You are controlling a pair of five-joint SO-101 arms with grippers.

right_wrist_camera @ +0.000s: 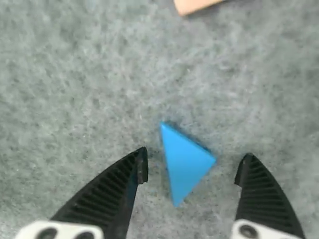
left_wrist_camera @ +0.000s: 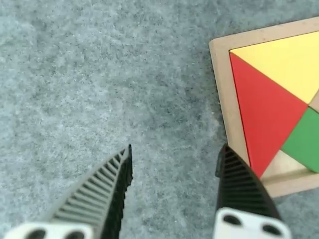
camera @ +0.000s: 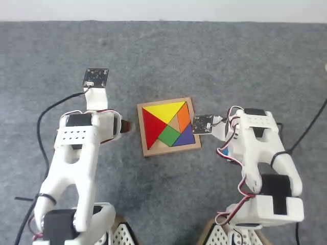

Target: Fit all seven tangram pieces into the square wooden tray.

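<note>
Lowered around the small blue triangular tangram piece (right_wrist_camera: pixel 185 162), the right end effector (right_wrist_camera: pixel 195 153) is spread wide and holds nothing. The piece lies flat on the grey felt surface (camera: pixel 163 56) between its jaws, near the square wooden tray (left_wrist_camera: pixel 218 84). The left end effector (left_wrist_camera: pixel 176 147) is likewise wide open and empty, beside the tray's rim by the red triangular piece (left_wrist_camera: pixel 261 117). The likely trouble is the blue piece's thin, slanted sides: closing jaws could squeeze it sideways or spin it. Fingertips set too high would slide over it, and set too low they could snag the felt.
</note>
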